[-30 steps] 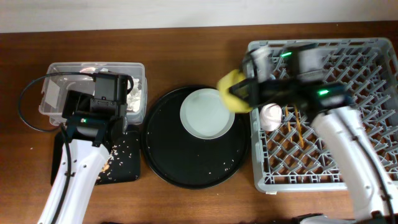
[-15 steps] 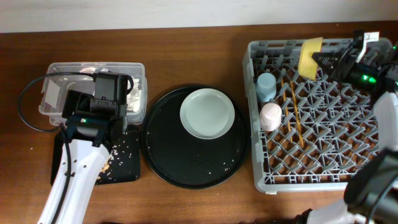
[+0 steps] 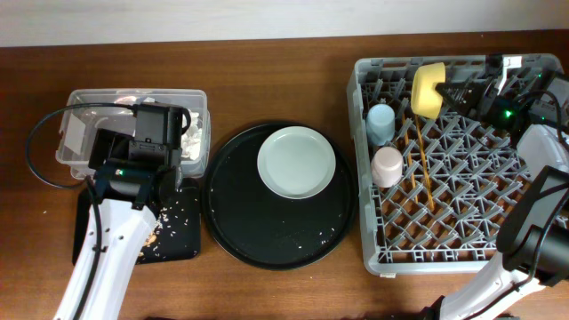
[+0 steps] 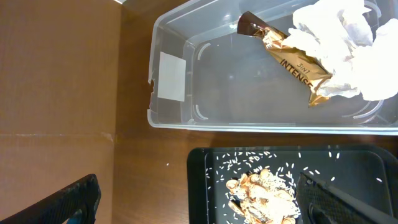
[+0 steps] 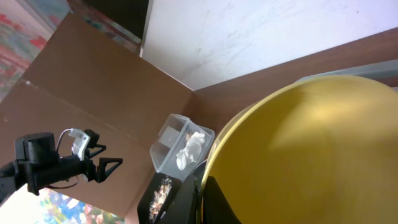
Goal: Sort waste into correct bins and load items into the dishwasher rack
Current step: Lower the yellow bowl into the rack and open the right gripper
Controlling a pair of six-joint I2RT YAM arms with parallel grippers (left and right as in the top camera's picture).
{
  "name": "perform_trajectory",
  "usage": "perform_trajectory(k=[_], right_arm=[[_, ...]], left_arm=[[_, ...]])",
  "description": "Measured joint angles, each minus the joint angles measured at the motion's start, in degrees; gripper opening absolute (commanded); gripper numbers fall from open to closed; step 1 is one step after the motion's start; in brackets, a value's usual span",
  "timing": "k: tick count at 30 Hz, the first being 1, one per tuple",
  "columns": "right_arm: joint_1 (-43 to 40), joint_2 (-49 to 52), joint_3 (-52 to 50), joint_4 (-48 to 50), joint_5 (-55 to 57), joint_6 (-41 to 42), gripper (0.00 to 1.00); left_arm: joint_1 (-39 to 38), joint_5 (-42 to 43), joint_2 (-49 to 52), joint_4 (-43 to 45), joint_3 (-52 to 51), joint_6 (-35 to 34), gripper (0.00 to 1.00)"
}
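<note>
My right gripper is shut on the rim of the yellow bowl, which hangs on edge over the back of the grey dishwasher rack. In the right wrist view the bowl fills the lower right of the frame, and the gripper pinches its rim. A light-blue cup, a pink cup and wooden chopsticks lie in the rack. The white plate rests on the round black tray. My left gripper stands open over the front of the clear tub, beyond the food scraps.
The clear tub holds a brown-and-gold wrapper and white tissues. Rice grains are scattered over the shallow black tray and the round tray. A black cable loops left of the tub.
The right arm swung the yellow bowl from over the round tray to the back of the rack, then shifted it slightly left. The left arm has not moved.
</note>
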Motion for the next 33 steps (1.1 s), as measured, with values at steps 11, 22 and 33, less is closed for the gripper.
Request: perform_trajectory(k=[11, 22, 33], right_arm=[[0.3, 0.3, -3.2, 0.2, -0.2, -0.3, 0.04], [-0.8, 0.3, -3.3, -7.1, 1.8, -0.9, 0.04], [-9.4, 0.3, -3.6, -19.6, 7.1, -0.3, 0.26]], left_arm=[[0.0, 0.0, 0.0, 0.0, 0.0, 0.0, 1.00], [0.0, 0.0, 0.0, 0.0, 0.0, 0.0, 0.99], [0.0, 0.0, 0.0, 0.0, 0.0, 0.0, 0.99]])
